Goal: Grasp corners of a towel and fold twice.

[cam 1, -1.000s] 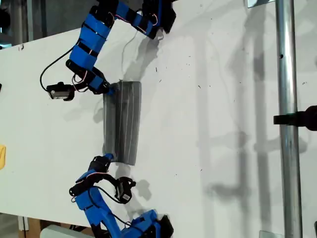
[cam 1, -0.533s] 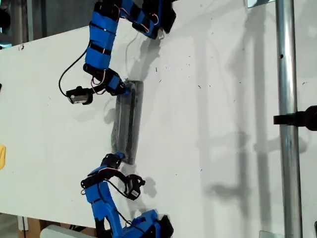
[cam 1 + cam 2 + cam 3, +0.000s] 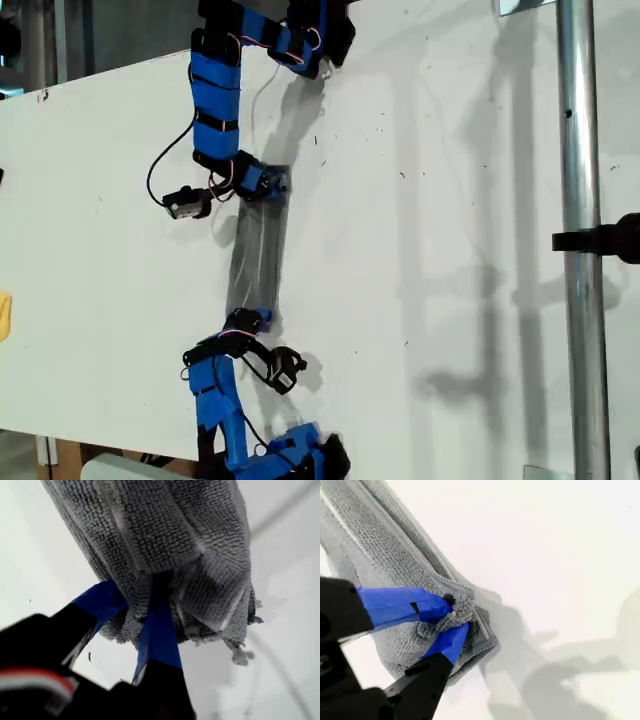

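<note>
White, lightly speckled worktop (image 3: pixel 450 200) fills every view, crossed by soft shadows, with a metal pole (image 3: pixel 580 150) standing at the exterior view's right. Upon it the towel (image 3: pixel 258 250) is seen drawn into a narrow grey band, its long axis running straight from one set of jaws to the other, so that each end is met by an arm. My first gripper (image 3: pixel 137 600) is shown with its blue-taped jaws clamped on a bunched end of the cloth, several looped, ribbed layers being pinched together and a frayed tuft hanging just beside them. My second gripper (image 3: pixel 455 616) is likewise closed on the opposite end, a fuzzy corner (image 3: pixel 462 607) being nipped between the tips while the rest of the band lies flat on the worktop, stretching away from the jaws. The upper arm in the exterior view belongs to my first gripper, the lower arm to my second. The cloth is thin, soft microfibre with faint parallel ridges and is judged likely to sag and slip between layers. Since the band extends lengthwise from each grip towards the other, the second fold is judged to require one end being carried along that axis onto the other.
</note>
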Tool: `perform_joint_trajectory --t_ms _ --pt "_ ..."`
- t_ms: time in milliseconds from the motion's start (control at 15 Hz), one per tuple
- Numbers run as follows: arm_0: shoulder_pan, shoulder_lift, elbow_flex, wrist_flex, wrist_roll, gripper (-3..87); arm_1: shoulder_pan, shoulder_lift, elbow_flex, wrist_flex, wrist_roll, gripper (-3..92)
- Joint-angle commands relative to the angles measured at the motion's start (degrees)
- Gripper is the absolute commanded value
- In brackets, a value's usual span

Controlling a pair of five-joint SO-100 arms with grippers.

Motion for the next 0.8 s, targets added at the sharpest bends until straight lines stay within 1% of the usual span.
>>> perform_joint_trajectory --t_ms 0,67,133,267,333,400,467,533,600,667,733 --pt "-2.2 2.8 -1.7 4.0 0.2 23.8 2.2 3.2 0.1 4.5 0.6 24.6" --pt "-2.7 6.3 -1.7 6.7 0.2 26.7 2.8 8.3 0.9 7.0 0.6 28.4" --pt "-3.2 11.3 -1.1 9.9 0.0 27.5 3.6 14.2 1.6 10.3 0.5 36.5" --pt "-5.9 21.6 0.4 16.5 -0.7 27.2 8.4 26.1 2.5 20.0 1.5 38.2" --pt "-7.8 26.5 1.8 19.2 -2.0 27.4 11.5 34.0 4.6 24.2 3.5 37.9" --pt "-8.2 32.0 4.4 20.1 -3.3 27.6 14.2 42.9 7.5 27.2 6.6 37.2" --pt "-7.4 38.1 7.9 20.4 -5.4 27.8 12.7 52.5 10.4 27.1 9.7 34.6" --pt "-5.9 46.1 12.7 20.2 -8.5 27.8 9.5 60.3 12.3 27.0 15.1 32.8" --pt "-2.8 57.4 18.6 18.9 -10.5 27.5 7.8 67.6 15.5 29.2 22.9 32.1" --pt "1.1 70.2 25.5 16.4 -14.3 25.1 4.4 76.5 18.6 30.3 29.3 30.2" --pt "6.1 83.1 31.9 14.9 -18.5 22.0 0.5 84.9 20.2 31.2 33.6 30.1"
